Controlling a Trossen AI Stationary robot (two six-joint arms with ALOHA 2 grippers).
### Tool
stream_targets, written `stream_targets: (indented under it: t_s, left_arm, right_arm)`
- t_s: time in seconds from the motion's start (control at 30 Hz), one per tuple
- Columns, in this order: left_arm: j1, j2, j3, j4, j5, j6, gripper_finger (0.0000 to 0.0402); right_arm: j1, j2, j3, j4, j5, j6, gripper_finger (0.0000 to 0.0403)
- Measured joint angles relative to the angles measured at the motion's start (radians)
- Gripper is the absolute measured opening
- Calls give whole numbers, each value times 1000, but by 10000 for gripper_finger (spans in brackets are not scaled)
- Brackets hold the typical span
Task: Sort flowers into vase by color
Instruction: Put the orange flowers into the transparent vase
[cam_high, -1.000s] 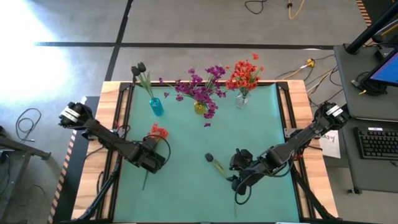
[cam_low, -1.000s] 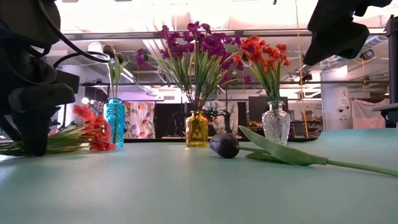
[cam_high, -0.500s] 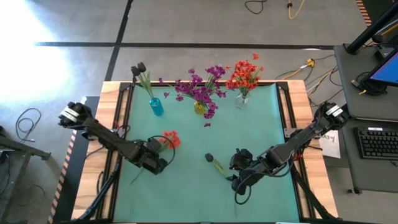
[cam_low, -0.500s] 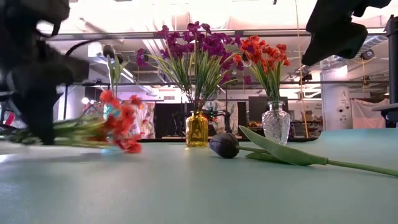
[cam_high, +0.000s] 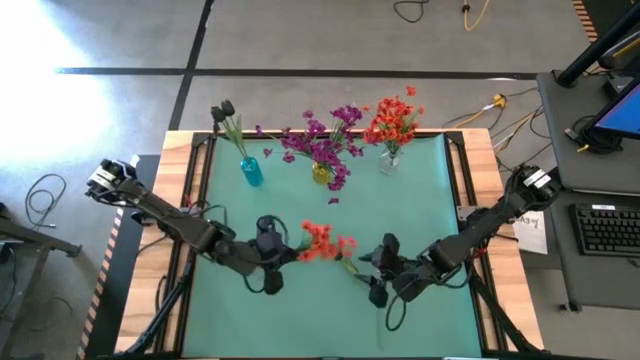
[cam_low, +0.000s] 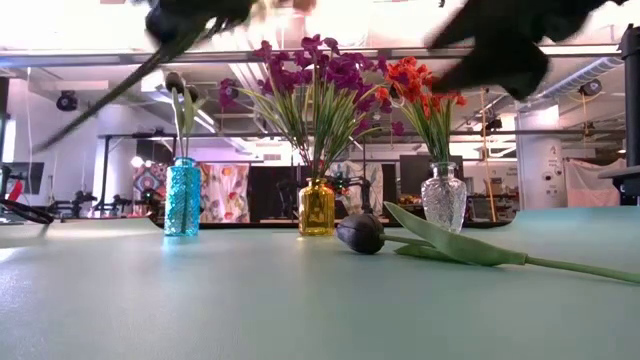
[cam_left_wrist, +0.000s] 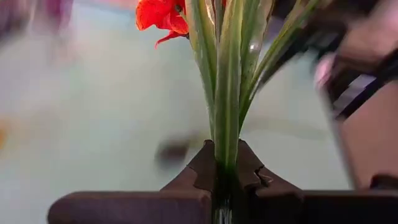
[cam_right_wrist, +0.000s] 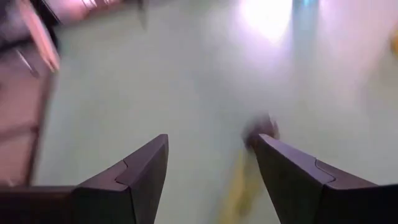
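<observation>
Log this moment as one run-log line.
left gripper: shut on orange-red flower, lifted mid-table | right gripper: open above dark-bud flower | vases: untouched

left gripper carried orange-red flowers rightward, lifted off table

An orange-red flower bunch hangs above the middle of the green mat, its green stems clamped in the left gripper, blooms pointing toward the mat's right side. Just right of it, a single dark-budded flower lies flat on the mat, its long leaf and stem trailing toward the near edge. Along the mat's far edge stand three vases: a blue vase at the left holding dark-budded stems, a yellow vase in the middle spilling purple flowers, and a clear glass vase at the right filled with orange-red flowers.
</observation>
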Motion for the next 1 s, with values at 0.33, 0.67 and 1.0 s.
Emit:
stream_targets:
  t_s: [0.33,0.67,1.0]
  left_arm:
    - [13,43,-34,418,5,343,0]
    - [14,70,-35,461,5,339,0]
    - [37,114,-35,524,5,343,0]
  right_arm:
    - [-31,125,-66,810,144,-544,233]
    - [-89,174,-7,928,138,-621,269]
    - [-144,190,54,930,2,-684,324]
